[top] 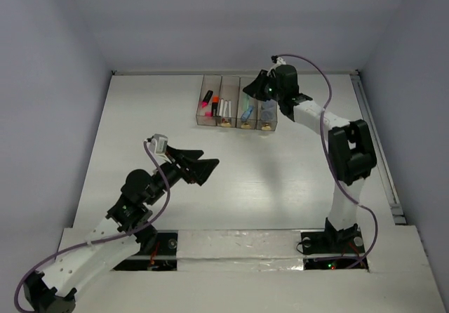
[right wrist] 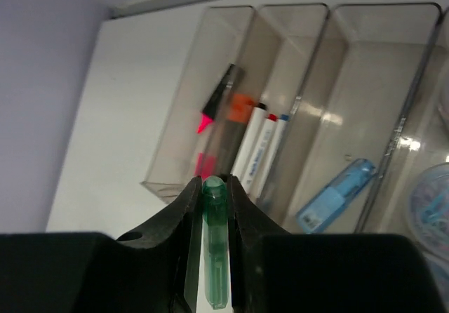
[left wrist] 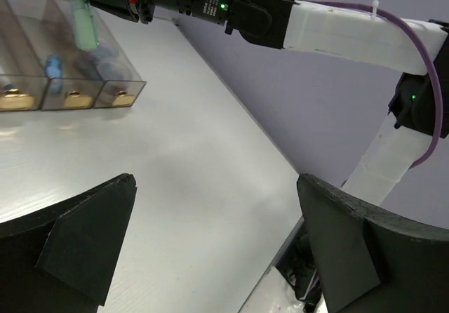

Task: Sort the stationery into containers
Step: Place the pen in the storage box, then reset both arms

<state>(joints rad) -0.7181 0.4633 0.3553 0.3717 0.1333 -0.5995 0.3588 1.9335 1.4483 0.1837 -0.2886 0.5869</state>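
Observation:
The four joined translucent bins (top: 235, 88) stand at the back middle of the table. The leftmost bin holds a pink highlighter (right wrist: 214, 106) and an orange highlighter (right wrist: 238, 109). The second holds three white pens (right wrist: 259, 148), the third a light blue marker (right wrist: 337, 195), and the rightmost round grey-blue pots (right wrist: 435, 201). My right gripper (right wrist: 212, 187) is shut on a pale green marker (right wrist: 214, 243) and hovers above the bins' far end (top: 258, 88). My left gripper (top: 203, 165) is open and empty, high over the table's middle left.
A metal rail (top: 379, 151) runs along the table's right edge. The right arm (left wrist: 351, 32) spans the top of the left wrist view, with the green marker (left wrist: 84, 25) hanging over the bins (left wrist: 119, 81). Grey walls enclose the table.

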